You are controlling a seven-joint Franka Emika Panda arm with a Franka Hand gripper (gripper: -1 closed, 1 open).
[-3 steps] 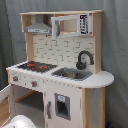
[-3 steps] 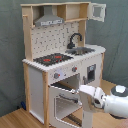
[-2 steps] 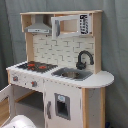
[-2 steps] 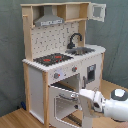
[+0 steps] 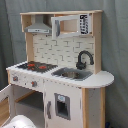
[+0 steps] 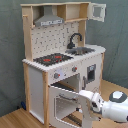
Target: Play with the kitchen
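Now | kitchen point(image 6: 55, 60) oven door open | claw point(image 6: 84, 100) at door, grip unclear

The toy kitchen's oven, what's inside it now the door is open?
Through the open oven door of the kitchen, only a bare, dim wooden cavity shows. The door frame and the arm cover its lower right part.

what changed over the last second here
In the second exterior view the arm has slid slightly downward, closer to the open oven door. The kitchen, its door, tap and hob stayed put.
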